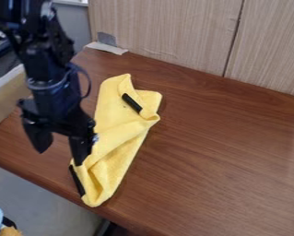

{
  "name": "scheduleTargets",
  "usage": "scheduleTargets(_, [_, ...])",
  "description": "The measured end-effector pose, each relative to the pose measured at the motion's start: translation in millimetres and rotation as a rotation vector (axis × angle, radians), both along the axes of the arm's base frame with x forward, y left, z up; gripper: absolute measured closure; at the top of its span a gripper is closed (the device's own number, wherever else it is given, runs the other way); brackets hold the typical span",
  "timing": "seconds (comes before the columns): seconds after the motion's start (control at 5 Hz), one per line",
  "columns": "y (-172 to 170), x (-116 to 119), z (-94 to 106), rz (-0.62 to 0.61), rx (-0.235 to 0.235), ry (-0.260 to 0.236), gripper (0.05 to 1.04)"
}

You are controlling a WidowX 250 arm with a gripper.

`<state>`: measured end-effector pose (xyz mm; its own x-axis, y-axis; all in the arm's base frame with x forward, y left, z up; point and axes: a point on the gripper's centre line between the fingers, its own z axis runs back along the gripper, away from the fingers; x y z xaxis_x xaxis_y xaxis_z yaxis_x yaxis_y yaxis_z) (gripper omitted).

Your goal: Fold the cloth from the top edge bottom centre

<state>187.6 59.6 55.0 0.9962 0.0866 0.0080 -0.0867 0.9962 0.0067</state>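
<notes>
Evidently the black gripper (60,157) hangs beside the yellow cloth (121,126), its jaws spread well apart, with no cloth visible between them. The jaw nearer the middle of the view overlaps the cloth's edge on its lower half; whether it touches the fabric, I cannot tell. The other jaw is farther out, over the side away from the cloth. The cloth lies long and rumpled on the brown table (216,161), its lower end near the table's edge, one black strip (132,103) near its upper end, another (77,180) along its lower side.
</notes>
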Motion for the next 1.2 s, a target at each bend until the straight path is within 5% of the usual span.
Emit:
scheduleTargets(0.4, [12,1,-36.3,0.016,-0.012,0.046,0.083])
scheduleTargets(1.0, [17,11,-62.5,0.006,-0.011,0.05,0.119])
scheduleTargets(1.2, [11,14,-69.2,-0.012,-0.007,0.066,0.396])
